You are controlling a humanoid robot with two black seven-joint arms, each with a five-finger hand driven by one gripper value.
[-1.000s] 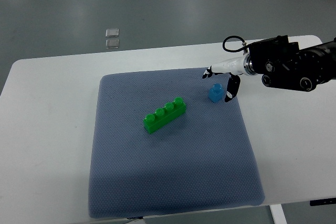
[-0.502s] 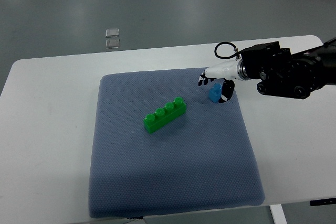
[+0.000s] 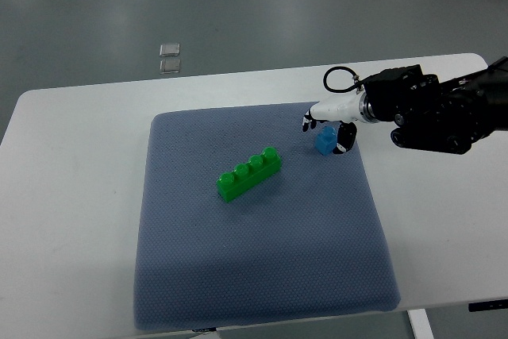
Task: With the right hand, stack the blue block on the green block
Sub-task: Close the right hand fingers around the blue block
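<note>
The small blue block point(image 3: 325, 143) stands on the blue-grey mat point(image 3: 262, 260) near its far right corner. The long green block point(image 3: 248, 173), with a row of studs on top, lies diagonally at the mat's middle, well left of the blue one. My right hand point(image 3: 324, 132) reaches in from the right and straddles the blue block. Its fingers point(image 3: 307, 121) are spread just behind and left of the block, and the thumb point(image 3: 342, 140) is against its right side. The block rests on the mat. The left arm is out of view.
The mat lies on a white table point(image 3: 71, 196). My black right forearm point(image 3: 436, 109) hangs over the table's far right part. Two small clear squares point(image 3: 169, 57) lie on the floor beyond the table.
My right hand has moved slightly left and lower around the blue block, and the gap between fingers and thumb has narrowed. Neither block has moved.
</note>
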